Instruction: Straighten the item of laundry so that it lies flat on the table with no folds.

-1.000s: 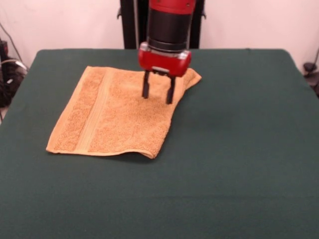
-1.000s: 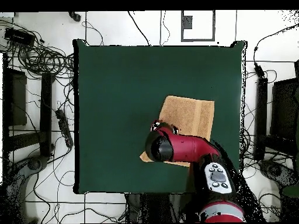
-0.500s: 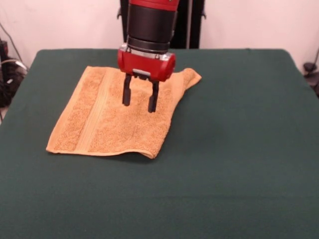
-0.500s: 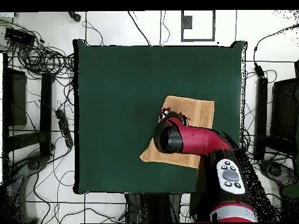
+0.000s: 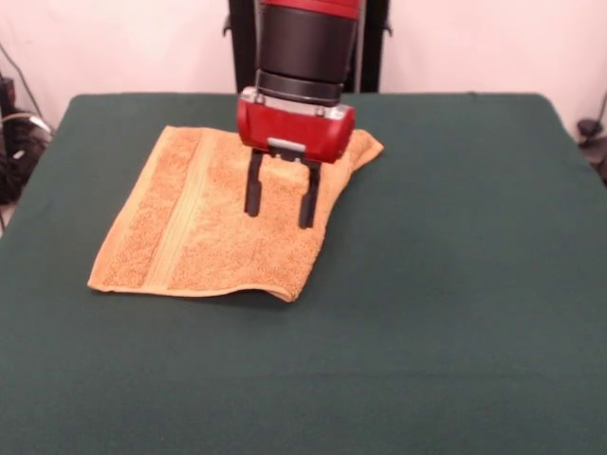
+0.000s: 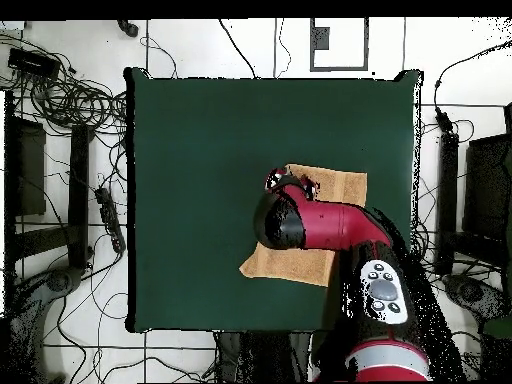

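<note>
Above the orange-tan towel (image 5: 218, 223), the gripper (image 5: 280, 201) points down at a slant with its two black fingers (image 5: 253, 192) spread apart and nothing between them. The towel lies on the dark green table (image 5: 446, 284), its corner (image 5: 365, 147) by the gripper rumpled and folded.

A glossy black cylindrical wrist is capped by a rounded red housing with a grey plate, above the gripper (image 5: 280, 201); two black fingers (image 5: 253, 190) are fitted beneath
</note>
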You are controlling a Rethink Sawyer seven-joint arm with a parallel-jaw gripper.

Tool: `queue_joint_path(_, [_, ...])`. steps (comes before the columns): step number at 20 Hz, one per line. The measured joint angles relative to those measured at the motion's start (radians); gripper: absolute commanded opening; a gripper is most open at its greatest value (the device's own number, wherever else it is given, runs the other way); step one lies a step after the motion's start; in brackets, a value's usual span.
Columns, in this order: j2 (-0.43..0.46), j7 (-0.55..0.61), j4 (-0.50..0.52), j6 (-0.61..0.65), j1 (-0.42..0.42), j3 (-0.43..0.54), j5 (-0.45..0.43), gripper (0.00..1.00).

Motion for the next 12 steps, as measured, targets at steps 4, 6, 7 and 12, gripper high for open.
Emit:
queue_joint_path(4, [0.004,0.0,-0.034,0.01,0.029,0.0,0.0,1.0])
queue_joint_path(6, [0.007,0.0,-0.044,0.01,0.035,0.0,0.0,1.0])
queue_joint_path(7, [0.009,0.0,-0.049,0.01,0.037,0.0,0.0,1.0])
queue_joint_path(12, [0.042,0.0,-0.077,0.01,0.036,0.0,-0.001,1.0])
